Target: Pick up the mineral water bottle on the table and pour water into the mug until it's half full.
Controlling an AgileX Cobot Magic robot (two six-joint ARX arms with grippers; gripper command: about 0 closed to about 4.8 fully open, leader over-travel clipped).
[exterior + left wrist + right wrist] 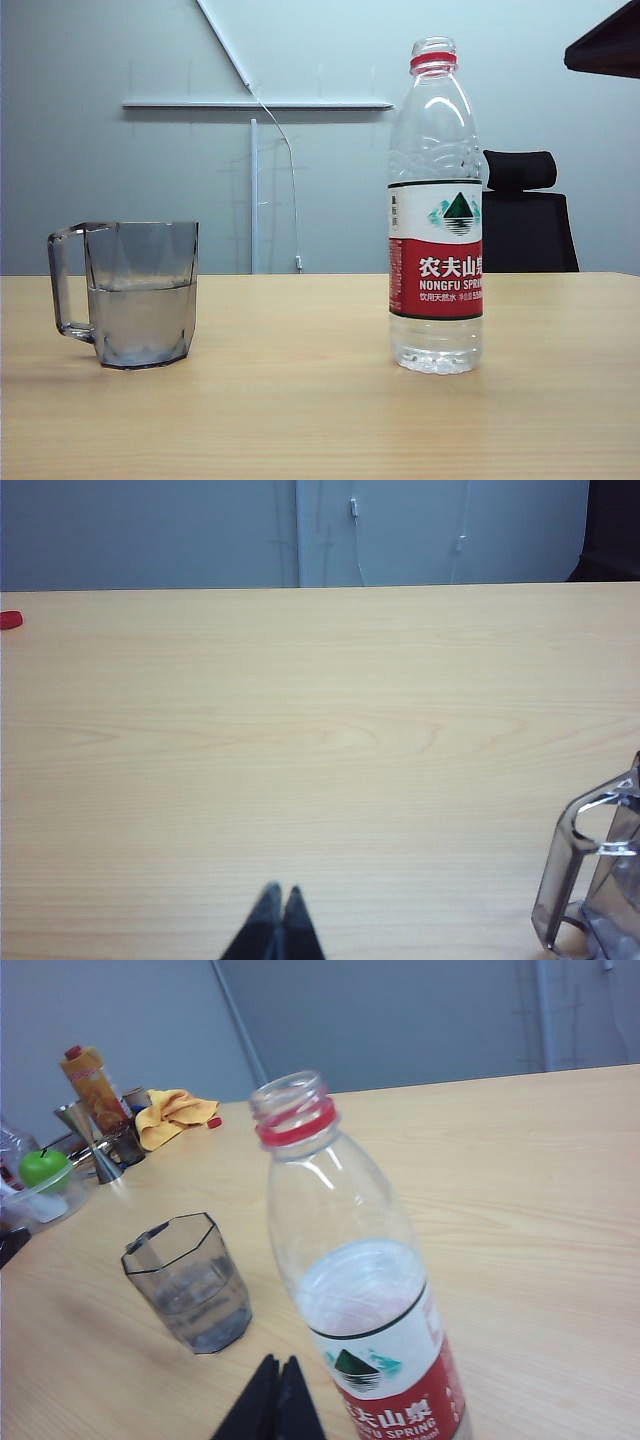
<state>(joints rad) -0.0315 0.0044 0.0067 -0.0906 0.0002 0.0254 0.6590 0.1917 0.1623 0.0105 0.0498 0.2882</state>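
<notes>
Lower right, exterior: mineral water bottle point(436, 205) upright, uncapped | lower left: mug point(128, 294) half-filled with water point(140, 320) on table point(300, 400) | left gripper point(279, 896) pressed together, empty | right gripper point(279, 1366) pressed together beside bottle, empty

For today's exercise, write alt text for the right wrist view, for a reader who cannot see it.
An uncapped mineral water bottle stands upright on the table, with the right gripper shut and empty beside it. Further off stands the mug, partly filled with water, and clutter lies at the table's far edge.
</notes>
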